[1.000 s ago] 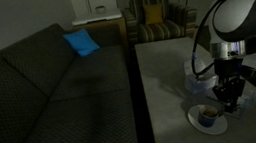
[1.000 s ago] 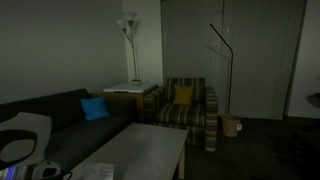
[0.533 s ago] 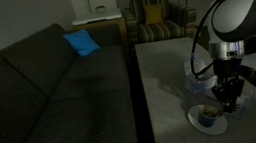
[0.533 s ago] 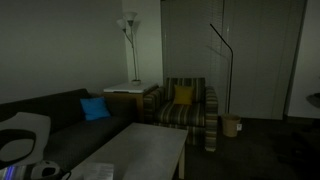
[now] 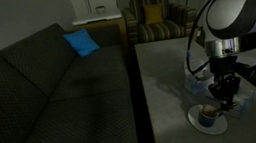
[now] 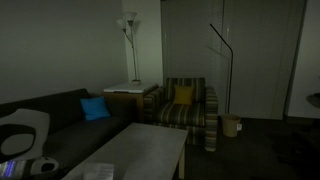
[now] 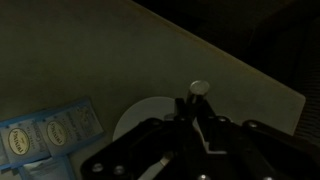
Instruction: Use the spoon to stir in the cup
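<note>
Hovering over the cup (image 5: 211,117), the tool (image 5: 222,101) looks clamped on the spoon (image 7: 197,90) — advise small, slow circles, keeping clear of the rim.

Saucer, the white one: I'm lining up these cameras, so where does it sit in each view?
In an exterior view: the saucer lies low on the right, on the table, under the arm.
In an exterior view: not in it; only the table shows, bottom middle.
Wrist view: saucer lower middle, partly hidden.
Shared landmark: the table.
</note>
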Tool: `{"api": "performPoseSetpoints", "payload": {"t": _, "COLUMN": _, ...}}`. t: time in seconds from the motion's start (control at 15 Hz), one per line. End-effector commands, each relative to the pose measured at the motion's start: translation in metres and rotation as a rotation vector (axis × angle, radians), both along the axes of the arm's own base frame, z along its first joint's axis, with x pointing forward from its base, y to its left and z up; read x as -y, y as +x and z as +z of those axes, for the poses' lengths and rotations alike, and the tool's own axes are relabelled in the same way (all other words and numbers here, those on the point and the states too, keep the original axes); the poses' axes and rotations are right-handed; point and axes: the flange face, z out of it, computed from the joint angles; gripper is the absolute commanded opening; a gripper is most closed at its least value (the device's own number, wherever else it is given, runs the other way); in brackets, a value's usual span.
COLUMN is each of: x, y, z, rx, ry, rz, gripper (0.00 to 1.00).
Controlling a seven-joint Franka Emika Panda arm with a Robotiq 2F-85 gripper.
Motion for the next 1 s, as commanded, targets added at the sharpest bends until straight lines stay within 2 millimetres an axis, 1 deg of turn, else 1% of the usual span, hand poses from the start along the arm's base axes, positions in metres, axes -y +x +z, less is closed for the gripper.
{"api": "performPoseSetpoints", "payload": {"t": 0.0, "x": -0.005, "y": 0.008, "z": 0.008, "rx": -0.022, "ry": -0.028, "rz": 0.030, "gripper": 0.04}}
{"api": "performPoseSetpoints", "payload": {"t": 0.27, "x": -0.008, "y": 0.019, "z": 0.003, "rx": -0.013, "ry": -0.069, "rz": 0.067, "gripper": 0.04}}
{"api": "performPoseSetpoints", "payload": {"t": 0.53, "x": 0.004, "y": 0.030, "z": -0.004, "rx": 0.002, "ry": -0.116, "rz": 0.067, "gripper": 0.04}}
{"api": "performPoseSetpoints", "payload": {"t": 0.73, "x": 0.009, "y": 0.029, "z": -0.012, "rx": -0.025, "ry": -0.113, "rz": 0.058, "gripper": 0.04}}
{"api": "performPoseSetpoints", "payload": {"t": 0.93, "x": 0.005, "y": 0.022, "z": -0.017, "rx": -0.079, "ry": -0.079, "rz": 0.078, "gripper": 0.04}}
